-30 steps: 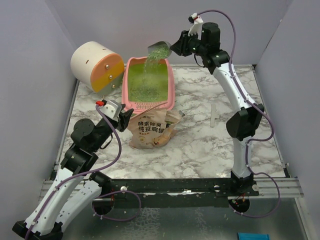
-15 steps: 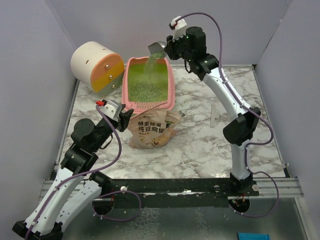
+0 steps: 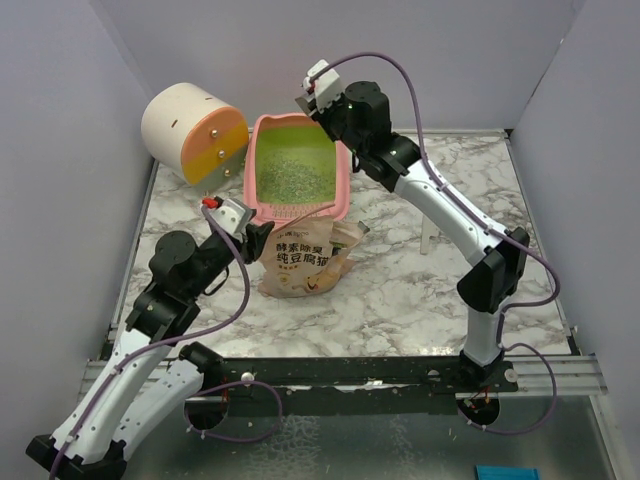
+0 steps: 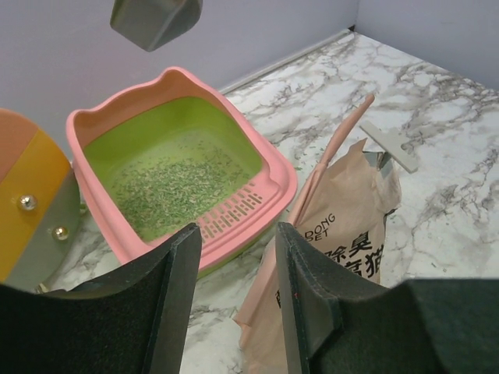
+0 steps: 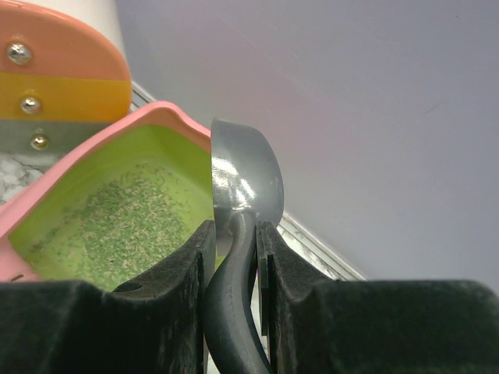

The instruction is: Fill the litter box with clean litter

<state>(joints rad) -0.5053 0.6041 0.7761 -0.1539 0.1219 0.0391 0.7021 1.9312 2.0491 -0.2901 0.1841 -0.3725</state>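
Observation:
The pink litter box [image 3: 345, 178] with its lime-green inside stands at the back of the marble table, slotted ledge toward me. Clean litter [image 3: 290, 178] lies as a thin greenish-grey layer on its floor [image 4: 168, 183] [image 5: 117, 222]. My right gripper [image 3: 322, 110] hangs over the box's far right corner, shut on the handle of a grey metal scoop [image 5: 245, 175]. The scoop bowl is turned on edge above the pink rim [image 5: 168, 113] and shows at the top of the left wrist view [image 4: 156, 17]. My left gripper [image 3: 262, 238] [image 4: 238, 234] stands open beside the pouch's top edge, in front of the box [image 4: 281, 167].
A tan printed pouch [image 3: 300, 258] [image 4: 351, 234] stands just in front of the litter box. A cream-and-orange cylinder [image 3: 195, 132] [image 5: 62, 62] lies at the box's left. A pale flat strip [image 3: 425, 232] [image 4: 390, 144] rests on the marble to the right. Grey walls close three sides.
The right arm swung left over the box and rolled the scoop on edge. The falling stream of litter has stopped. The left gripper shifted slightly toward the pouch.

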